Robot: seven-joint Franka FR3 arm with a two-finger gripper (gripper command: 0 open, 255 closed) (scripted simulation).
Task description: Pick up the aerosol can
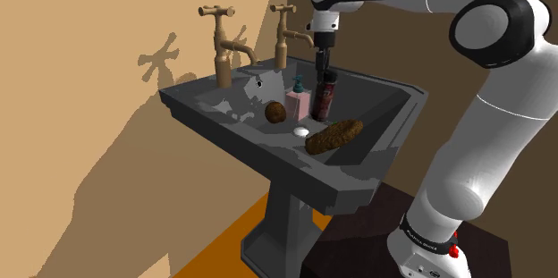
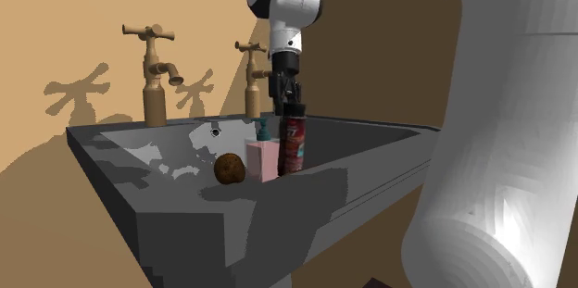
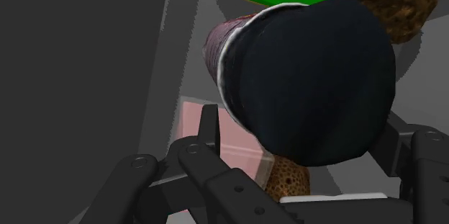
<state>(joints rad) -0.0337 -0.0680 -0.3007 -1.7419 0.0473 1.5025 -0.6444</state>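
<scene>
Aerosol can (image 1: 324, 97) stands upright in the dark sink (image 1: 224, 135), just beside a pink bottle (image 1: 298, 103). The end effector (image 1: 326, 68) sits over its black cap; whether it grips, I cannot tell. Lifting appears left to do.

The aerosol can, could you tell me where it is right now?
In the shoulder view the aerosol can stands in the sink, right of the pink bottle, directly under the claw.
</scene>
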